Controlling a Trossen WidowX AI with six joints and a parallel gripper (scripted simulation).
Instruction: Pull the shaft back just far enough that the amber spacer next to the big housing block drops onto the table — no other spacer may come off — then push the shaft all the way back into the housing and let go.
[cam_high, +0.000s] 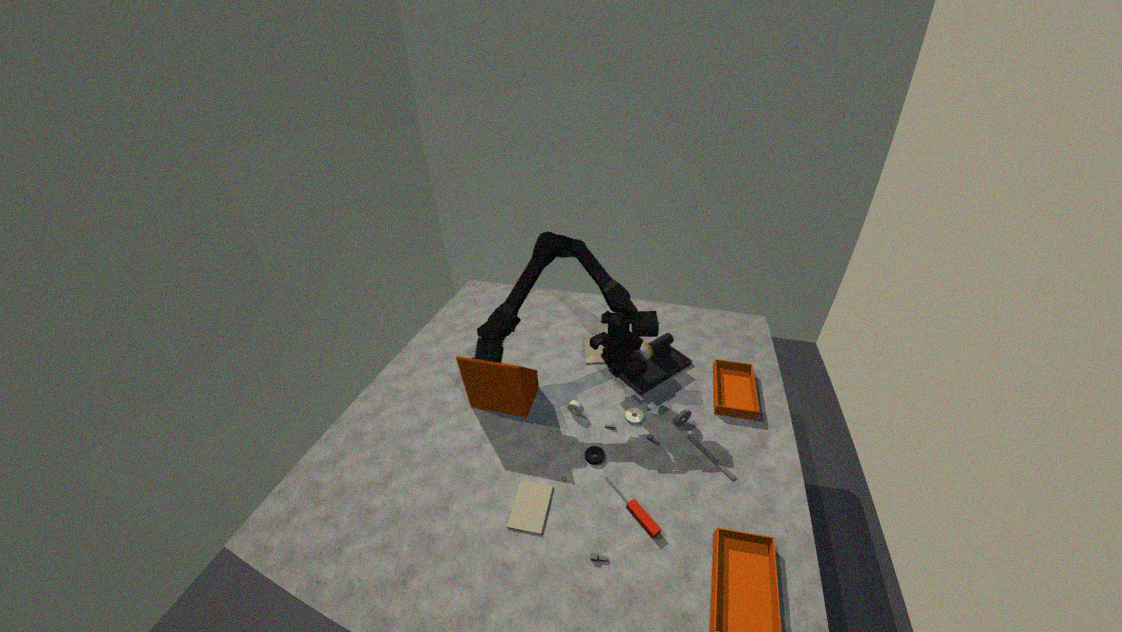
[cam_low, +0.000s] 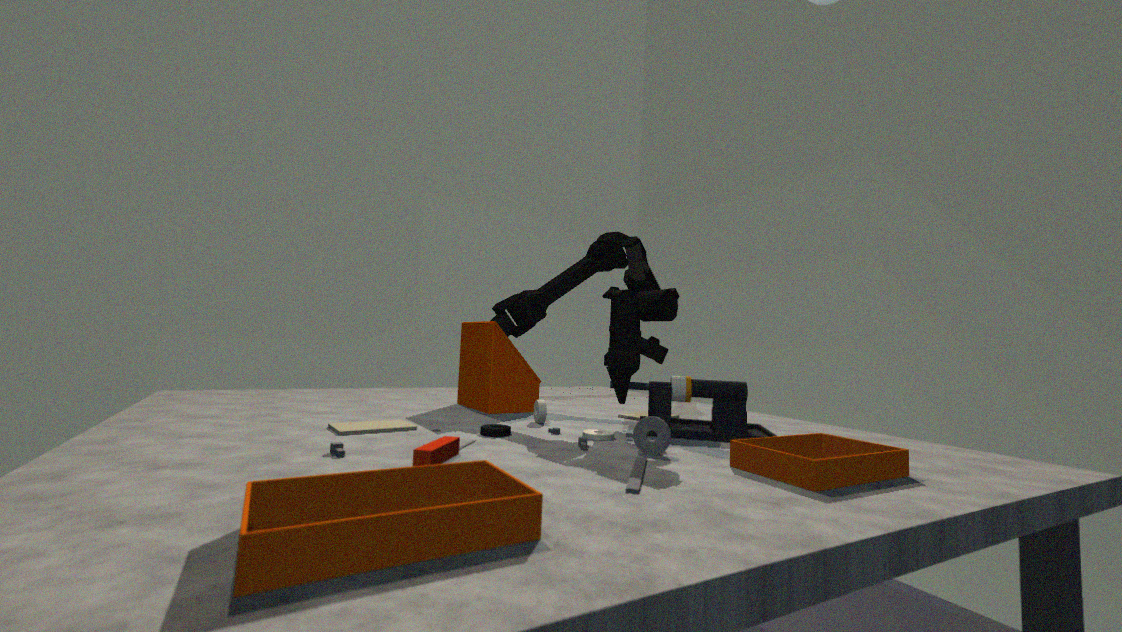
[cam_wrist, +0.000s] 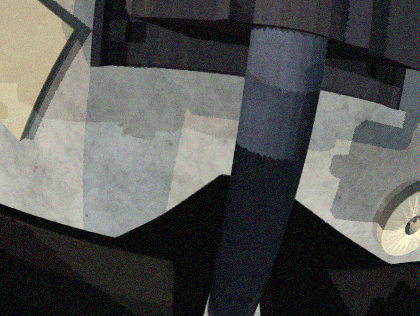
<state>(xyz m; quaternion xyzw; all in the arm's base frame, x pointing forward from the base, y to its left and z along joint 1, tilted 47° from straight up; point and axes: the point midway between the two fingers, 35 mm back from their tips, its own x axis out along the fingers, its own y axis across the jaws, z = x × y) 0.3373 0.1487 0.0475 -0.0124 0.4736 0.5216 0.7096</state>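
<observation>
1. Claw (cam_high: 628, 375) (cam_low: 622, 401) clamped on shaft (cam_low: 632, 385) (cam_wrist: 272, 150), inward of desk's (cam_high: 392, 439) (cam_low: 706, 541) far edge.
2. Amber spacer (cam_high: 646, 350) (cam_low: 688, 388) up beside housing (cam_high: 661, 343) (cam_low: 730, 409).
3. Risk: overlong pull drops white spacers (cam_low: 679, 388) too.

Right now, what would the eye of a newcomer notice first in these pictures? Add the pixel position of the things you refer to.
Probably the bright orange: two open trays (cam_high: 735, 415) (cam_low: 384, 521) near one edge of the table, and the slanted orange block (cam_high: 494, 386) (cam_low: 477, 367) at the arm's base. Next comes the black arm (cam_high: 524, 282) (cam_low: 566, 278), arched high, its gripper pointing down at the dark fixture, where a white-and-amber band stands out.
</observation>
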